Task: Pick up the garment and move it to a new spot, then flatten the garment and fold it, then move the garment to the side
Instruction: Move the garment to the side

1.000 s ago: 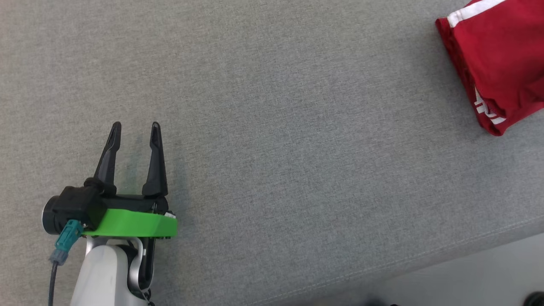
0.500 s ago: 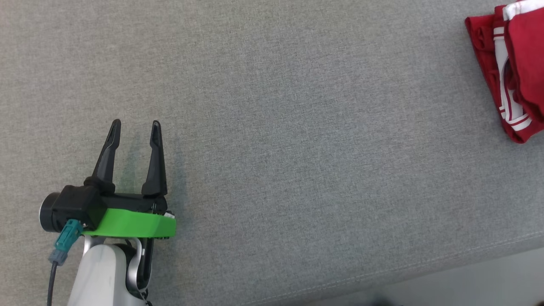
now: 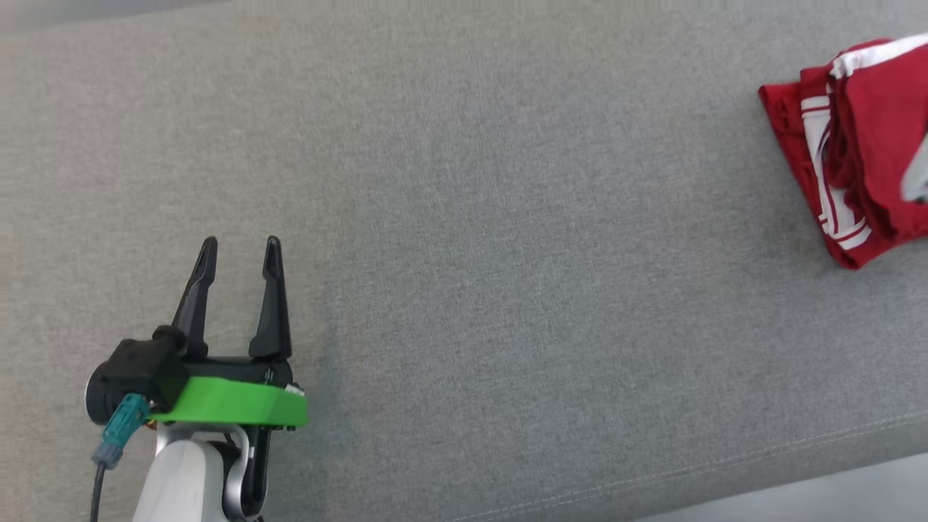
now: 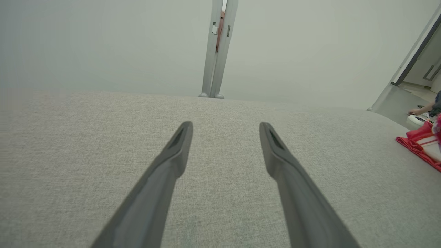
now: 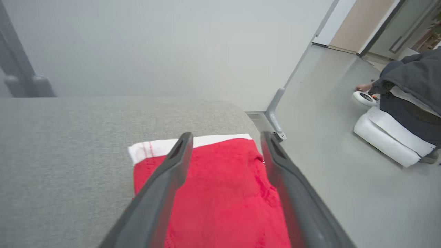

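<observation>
The garment (image 3: 870, 145) is red with white stripes and lies folded on the grey cushion (image 3: 507, 254) at the far right, near its edge. My right gripper (image 5: 225, 136) hovers open just over the garment (image 5: 224, 193), one finger to each side of its top, with nothing pinched between them. My left gripper (image 3: 241, 245) rests open and empty at the lower left, far from the garment. In the left wrist view the left gripper (image 4: 225, 124) points across bare cushion, with the garment (image 4: 418, 146) at the right edge.
The cushion's front seam (image 3: 725, 457) runs along the lower right, with pale floor (image 3: 834, 500) beyond it. A person (image 5: 410, 86) sits on the floor to the right of the cushion. A grey metal post (image 4: 217, 51) stands behind it.
The head camera has shifted. The garment now shows its striped folded layers and lies a little lower in view. The left gripper has moved a little and stays open.
</observation>
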`<state>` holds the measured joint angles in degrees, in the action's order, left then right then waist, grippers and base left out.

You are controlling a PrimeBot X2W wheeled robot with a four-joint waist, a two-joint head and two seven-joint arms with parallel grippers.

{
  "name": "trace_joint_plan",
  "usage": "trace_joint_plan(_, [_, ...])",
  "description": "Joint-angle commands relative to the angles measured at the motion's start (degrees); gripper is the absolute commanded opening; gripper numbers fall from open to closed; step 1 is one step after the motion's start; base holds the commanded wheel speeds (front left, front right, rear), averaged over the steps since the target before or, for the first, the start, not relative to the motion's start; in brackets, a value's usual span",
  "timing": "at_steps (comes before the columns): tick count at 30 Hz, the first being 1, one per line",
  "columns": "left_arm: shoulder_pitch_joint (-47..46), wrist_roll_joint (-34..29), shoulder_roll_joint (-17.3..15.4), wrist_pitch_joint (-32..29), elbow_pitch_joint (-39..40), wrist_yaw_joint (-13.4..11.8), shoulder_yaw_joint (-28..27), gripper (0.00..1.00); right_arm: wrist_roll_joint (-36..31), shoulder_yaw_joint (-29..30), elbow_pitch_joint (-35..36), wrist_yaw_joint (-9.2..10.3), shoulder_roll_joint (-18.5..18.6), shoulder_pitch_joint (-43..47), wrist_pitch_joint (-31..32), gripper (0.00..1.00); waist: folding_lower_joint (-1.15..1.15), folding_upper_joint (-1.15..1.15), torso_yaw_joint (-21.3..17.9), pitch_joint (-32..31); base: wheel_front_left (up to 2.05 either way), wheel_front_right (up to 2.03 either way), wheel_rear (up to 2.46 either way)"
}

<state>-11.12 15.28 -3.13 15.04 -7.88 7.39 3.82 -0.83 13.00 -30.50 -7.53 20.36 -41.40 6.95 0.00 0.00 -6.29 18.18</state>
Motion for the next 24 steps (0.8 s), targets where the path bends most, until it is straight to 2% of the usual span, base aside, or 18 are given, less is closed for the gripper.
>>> trace_joint_plan(1, [1.14, 0.96, 0.01, 0.16, -0.12, 0.02, -0.61, 1.00, 1.39, -1.06, 2.30, 0.08, -0.88, 3.13, -1.39, 1.00, 0.00, 0.00, 0.69, -4.51, 0.00, 0.00, 0.00])
trace_joint_plan(6, [3.05, 2.40, 0.15, 0.16, -0.51, -0.56, -1.92, 1.00, 7.49, -7.13, 13.37, 0.08, -3.21, 13.58, -8.73, 1.00, 0.00, 0.00, 1.94, -8.46, 0.00, 0.00, 0.00])
trace_joint_plan(10, [4.09, 3.09, 0.14, 0.16, -0.82, -1.08, -2.52, 1.00, 10.01, -9.61, 18.00, 0.08, -5.97, 20.65, -13.35, 1.00, 0.00, 0.00, 3.32, -10.43, 0.00, 0.00, 0.00])
trace_joint_plan(20, [6.36, 0.14, 0.16, 0.16, -2.83, -0.50, -2.86, 1.00, 9.28, -10.07, 18.37, 0.08, -13.62, 31.36, -17.62, 1.00, 0.00, 0.00, 6.18, -13.20, 0.00, 0.00, 0.00])
trace_joint_plan(24, [7.61, -0.03, 0.15, 0.16, -3.41, -0.34, -2.64, 1.00, 8.19, -10.65, 16.85, 0.08, -14.72, 32.46, -17.69, 1.00, 0.00, 0.00, 6.31, -13.77, 0.00, 0.00, 0.00])
